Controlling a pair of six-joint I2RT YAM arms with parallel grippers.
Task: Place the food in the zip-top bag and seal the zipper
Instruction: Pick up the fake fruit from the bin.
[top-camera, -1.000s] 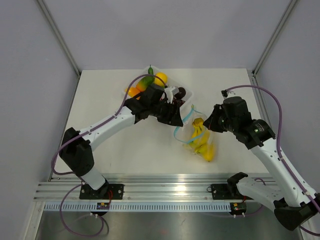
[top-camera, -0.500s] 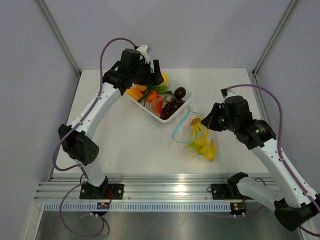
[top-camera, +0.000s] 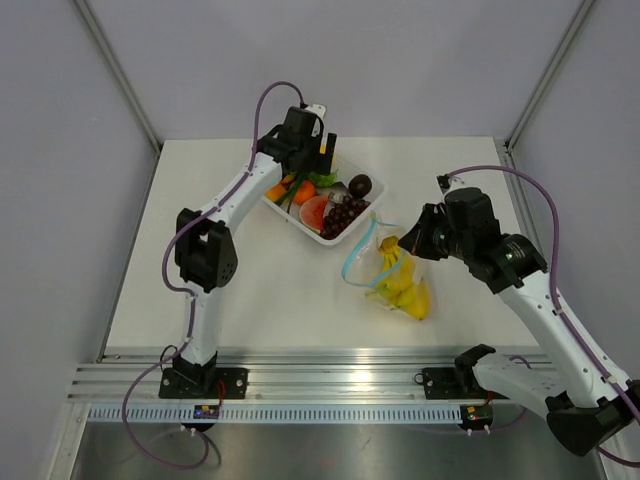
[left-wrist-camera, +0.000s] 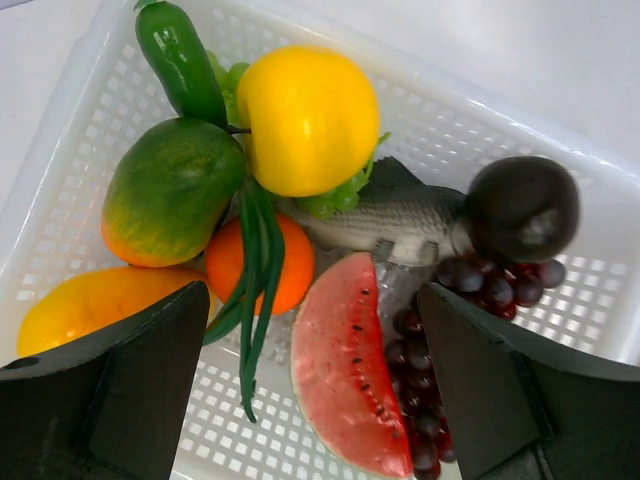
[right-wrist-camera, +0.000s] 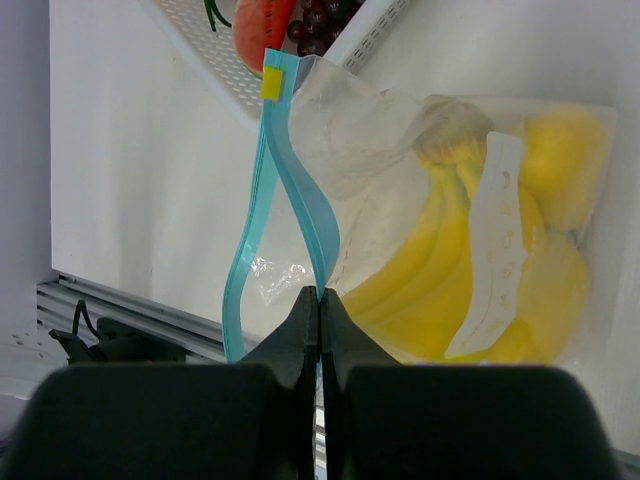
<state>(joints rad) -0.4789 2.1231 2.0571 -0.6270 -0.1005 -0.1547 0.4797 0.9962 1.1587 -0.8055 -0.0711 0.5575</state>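
The zip-top bag lies on the table right of centre, with yellow bananas and a rounder yellow piece inside it. Its light-blue zipper gapes open in a loop. My right gripper is shut on one side of the zipper strip, as the right wrist view shows; the other strip bows away to the left. My left gripper hovers open and empty over the white tray. In the left wrist view it is above a watermelon slice.
The tray holds a yellow round fruit, a green-orange mango, an orange, a green cucumber, a toy fish, dark grapes and a dark round fruit. The tray's corner nearly touches the bag mouth.
My left arm has left the bag mouth, swung back, and now hovers over the tray. The right gripper still holds the zipper strip; the bag shifted slightly.
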